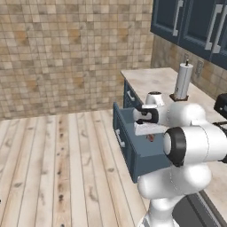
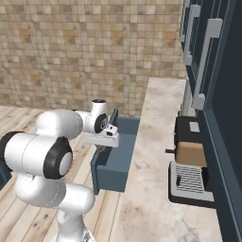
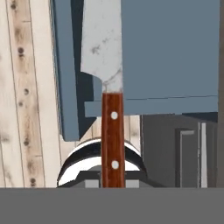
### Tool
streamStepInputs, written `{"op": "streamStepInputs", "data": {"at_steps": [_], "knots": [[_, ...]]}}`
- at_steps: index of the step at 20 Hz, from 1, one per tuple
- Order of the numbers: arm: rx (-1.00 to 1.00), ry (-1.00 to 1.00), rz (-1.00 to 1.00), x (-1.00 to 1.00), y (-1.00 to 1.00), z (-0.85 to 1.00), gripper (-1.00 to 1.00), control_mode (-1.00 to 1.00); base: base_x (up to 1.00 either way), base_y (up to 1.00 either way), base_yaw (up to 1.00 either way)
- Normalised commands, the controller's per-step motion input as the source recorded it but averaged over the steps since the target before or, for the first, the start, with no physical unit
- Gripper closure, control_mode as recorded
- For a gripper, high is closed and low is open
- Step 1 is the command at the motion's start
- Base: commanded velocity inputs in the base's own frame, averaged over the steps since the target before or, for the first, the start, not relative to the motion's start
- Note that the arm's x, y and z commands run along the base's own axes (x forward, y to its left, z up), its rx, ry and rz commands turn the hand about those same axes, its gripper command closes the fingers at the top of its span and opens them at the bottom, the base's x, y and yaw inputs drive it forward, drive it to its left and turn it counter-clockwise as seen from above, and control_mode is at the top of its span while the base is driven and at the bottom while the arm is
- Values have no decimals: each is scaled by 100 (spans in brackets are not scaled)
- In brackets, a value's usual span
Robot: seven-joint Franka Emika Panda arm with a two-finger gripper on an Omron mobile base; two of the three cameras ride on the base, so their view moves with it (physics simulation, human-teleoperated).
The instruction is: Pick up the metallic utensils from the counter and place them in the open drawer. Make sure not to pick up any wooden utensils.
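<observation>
Risk one: knife (image 3: 113, 127) held blade-forward above the open drawer (image 1: 137, 153), reddish-brown handle running down to the bottom edge of the hand view, grey blade reaching out over the slate-blue drawer floor. Gripper (image 2: 108, 133) nearly shut on the handle. Judged a narrow hold on a long thing: a swing of the hand could turn the knife in the grip and tip the blade off line.

Risk two: release from this height. Handle end appears to hang over the drawer's inside. Dropped now, likely to land inside the drawer.

Risk three: lowering with the blade leading could jam the tip against the drawer floor or the back wall.

Hidden or unclear:
- Fingertips show on either side of the handle in the hand view; contact points not visible.
- In the left base view, the robot's white arm covers most of the drawer's inside; only a small reddish spot shows there.
- Desk (image 2: 158, 142) cut off at the near end in both base views; wooden spoon not located.
- Dark appliance (image 2: 191, 163) on the desk at its wall edge, make unclear.
</observation>
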Motion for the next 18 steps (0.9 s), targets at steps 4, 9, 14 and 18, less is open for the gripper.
{"op": "streamStepInputs", "data": {"at_steps": [4,9,14,18], "knots": [[7,4,0,46,-24,-57,100,-100,0,0,0],[8,0,0,53,-17,-33,100,-100,0,0,0],[2,0,0,70,0,-28,100,-100,0,0,0],[0,0,0,68,1,-45,100,-100,0,0,0]]}}
